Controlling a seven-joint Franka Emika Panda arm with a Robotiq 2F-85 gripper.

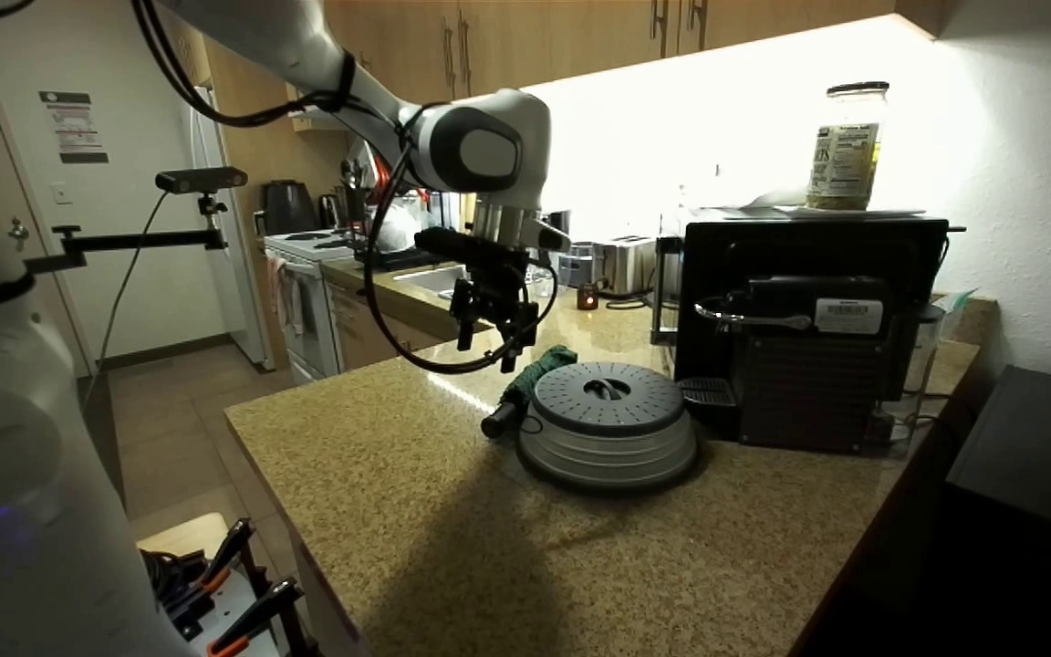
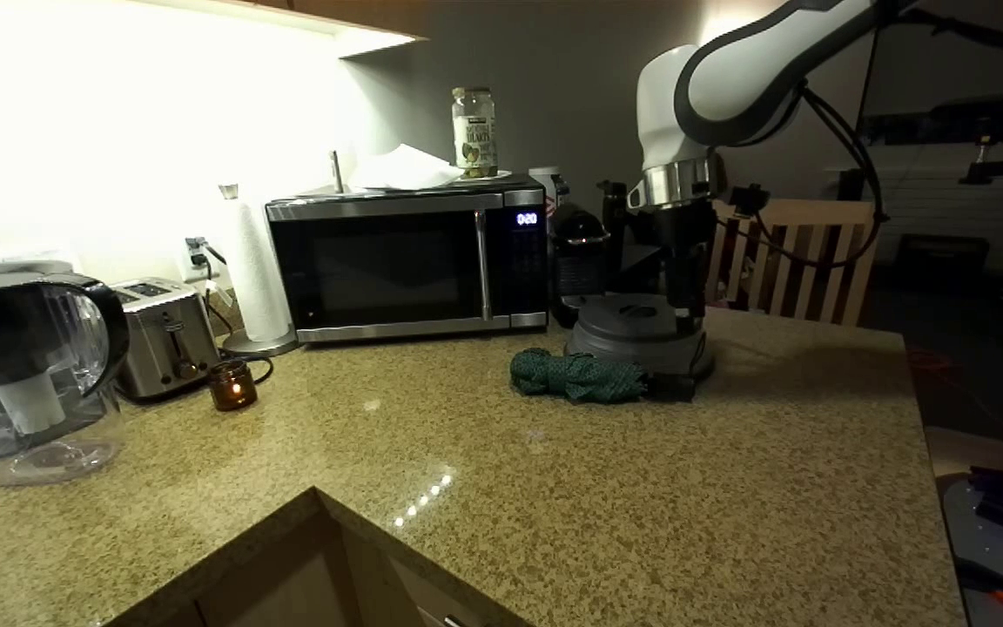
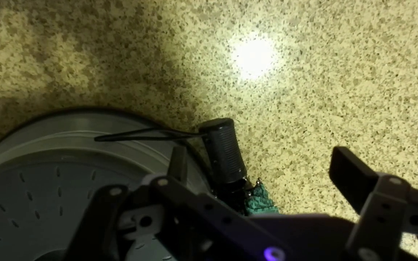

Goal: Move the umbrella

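The umbrella is a short, lumpy dark green bundle with a black handle. It lies on the counter against the side of the grey domed disc, in both exterior views (image 1: 539,374) (image 2: 578,376). In the wrist view its ribbed black handle (image 3: 225,152) and a bit of green cloth show; the rest is hidden behind the gripper. A thin black strap runs from the handle over the disc. My gripper (image 1: 489,351) is open and empty above the counter near the handle. In the wrist view the handle appears between the spread fingers (image 3: 259,159), closer to the left one.
The grey disc (image 1: 612,447) stands close beside the umbrella. Behind it are a coffee machine (image 2: 578,261) and a microwave (image 2: 397,270) with a jar (image 2: 475,135) on top. A candle (image 2: 232,386), toaster (image 2: 166,335) and water pitcher (image 2: 23,374) stand farther along the counter.
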